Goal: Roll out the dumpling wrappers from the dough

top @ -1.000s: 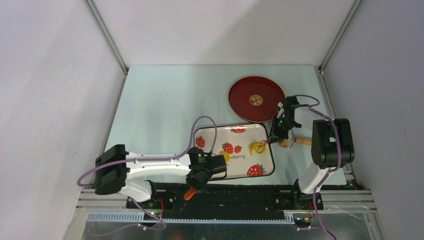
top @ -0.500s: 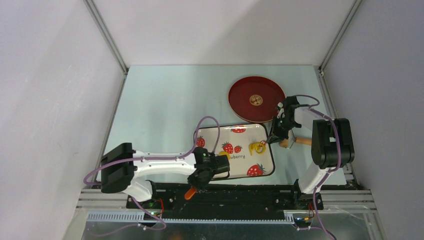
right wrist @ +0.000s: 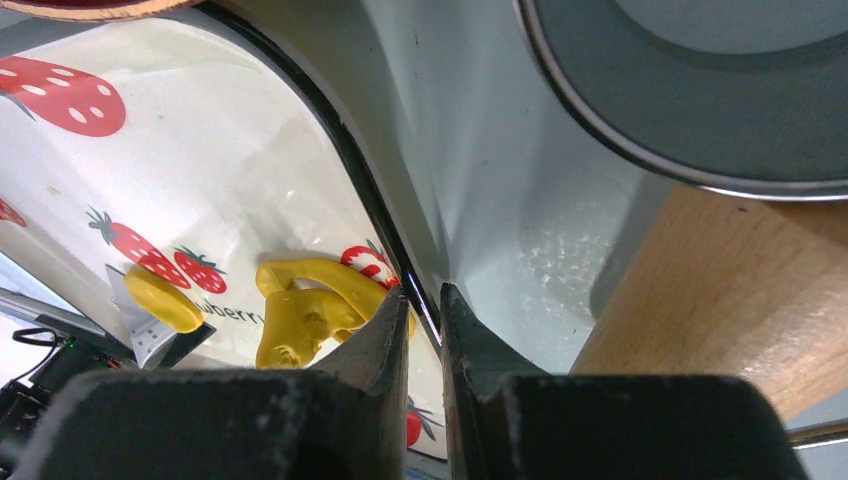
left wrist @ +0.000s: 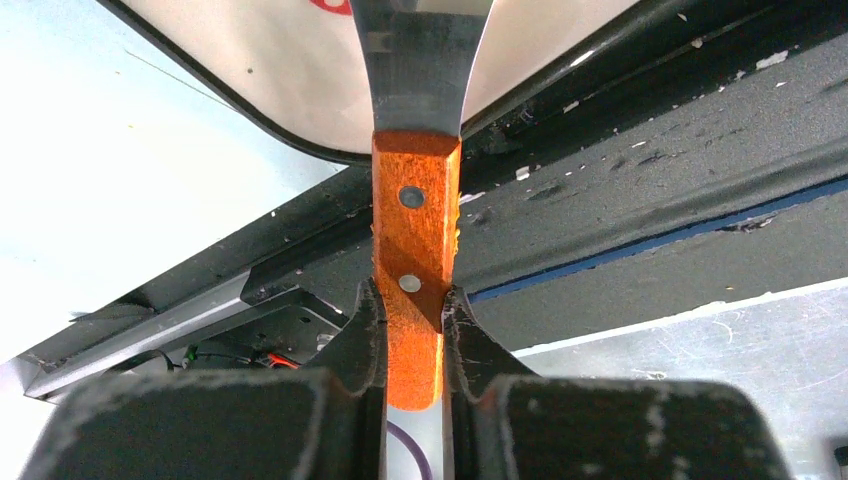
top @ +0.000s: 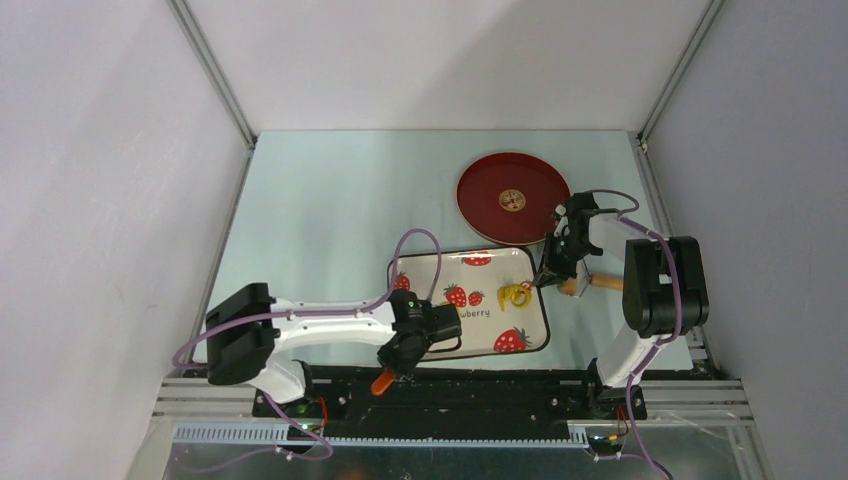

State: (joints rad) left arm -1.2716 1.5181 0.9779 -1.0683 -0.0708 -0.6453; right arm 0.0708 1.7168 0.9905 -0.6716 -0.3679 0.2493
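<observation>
Two tools, both gripping. Your left tool [left wrist: 413, 297] clamps the orange wooden handle of a spatula [left wrist: 415, 225], whose blade reaches over the near rim of the strawberry tray [right wrist: 200, 150]. Your right tool [right wrist: 422, 300] is pinched narrow on that tray's right rim. The ragged yellow dough [right wrist: 300, 315] lies on the tray just beside those fingers. A small oval dumpling wrapper [right wrist: 160, 298] sits farther in, by the lettering.
</observation>
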